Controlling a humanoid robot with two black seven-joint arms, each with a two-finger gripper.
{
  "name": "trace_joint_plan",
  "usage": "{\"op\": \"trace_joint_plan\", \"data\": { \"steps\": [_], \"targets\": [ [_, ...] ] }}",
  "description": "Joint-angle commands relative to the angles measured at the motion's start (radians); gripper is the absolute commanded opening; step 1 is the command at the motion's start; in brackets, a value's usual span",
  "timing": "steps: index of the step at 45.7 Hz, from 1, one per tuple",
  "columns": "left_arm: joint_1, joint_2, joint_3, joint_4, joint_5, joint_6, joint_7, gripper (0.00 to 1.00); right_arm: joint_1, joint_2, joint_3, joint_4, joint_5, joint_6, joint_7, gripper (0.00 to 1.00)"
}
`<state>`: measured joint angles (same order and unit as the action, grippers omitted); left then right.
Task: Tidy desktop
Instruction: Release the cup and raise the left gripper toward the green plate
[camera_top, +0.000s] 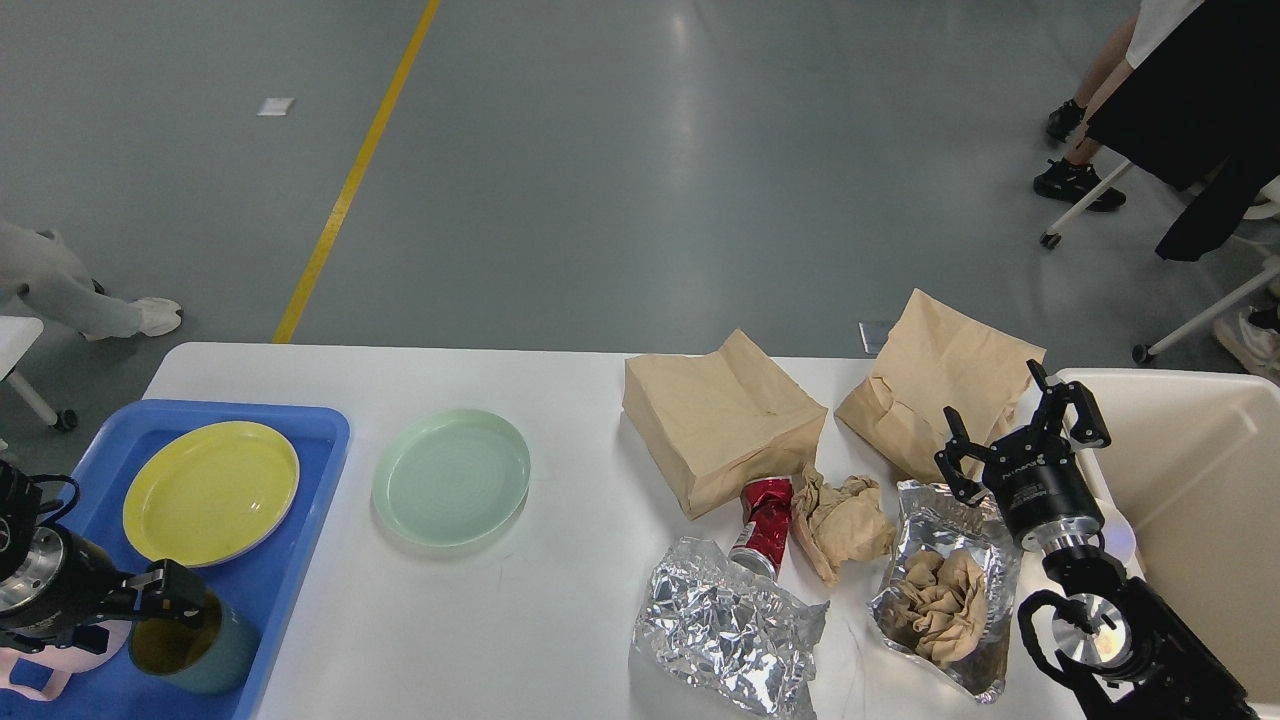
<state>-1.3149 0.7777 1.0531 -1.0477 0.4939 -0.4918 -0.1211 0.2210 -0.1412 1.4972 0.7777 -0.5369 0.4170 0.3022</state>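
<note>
My left gripper (165, 600) is open at the rim of the green cup (200, 650) on the blue tray (310, 425) at the desktop (560, 620) left end, while my right gripper (1020, 435), jaws spread, hovers nearest the right-hand litter, the foil tray (945, 590) just near of it.

The desktop (560, 640) is a large white tabletop, smooth and plain, with a rounded corner at the far left. It lies flat and fills the lower half of the view, its far edge running straight against the grey floor. Its left part is largely bare, with a few faint scuff marks near the middle. The right and near edges are covered or cut off, so their shape cannot be told.
</note>
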Motion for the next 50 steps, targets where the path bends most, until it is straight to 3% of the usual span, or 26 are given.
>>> {"op": "trace_joint_plan", "data": {
  "steps": [1, 22, 31, 40, 50],
  "targets": [
    [-0.069, 0.000, 0.053, -0.055, -0.008, -0.008, -0.003, 0.91, 0.000, 0.000, 0.000, 0.000, 0.000, 0.000, 0.000, 1.00],
    [-0.596, -0.055, 0.432, -0.414, -0.179, -0.001, -0.008, 0.91, 0.000, -0.001, 0.000, 0.002, 0.000, 0.000, 0.000, 1.00],
    [-0.923, -0.228, 0.620, -0.581, -0.330, -0.011, -0.015, 0.91, 0.000, -0.001, 0.000, 0.002, 0.000, 0.000, 0.000, 1.00],
    [-1.092, -0.452, 0.624, -0.652, -0.508, -0.071, -0.014, 0.91, 0.000, 0.000, 0.000, 0.000, 0.000, 0.000, 0.000, 1.00],
    [-1.287, -0.514, 0.542, -0.678, -0.638, -0.234, -0.012, 0.91, 0.000, -0.001, 0.000, 0.000, 0.000, 0.000, 0.000, 1.00]
  ]
}}
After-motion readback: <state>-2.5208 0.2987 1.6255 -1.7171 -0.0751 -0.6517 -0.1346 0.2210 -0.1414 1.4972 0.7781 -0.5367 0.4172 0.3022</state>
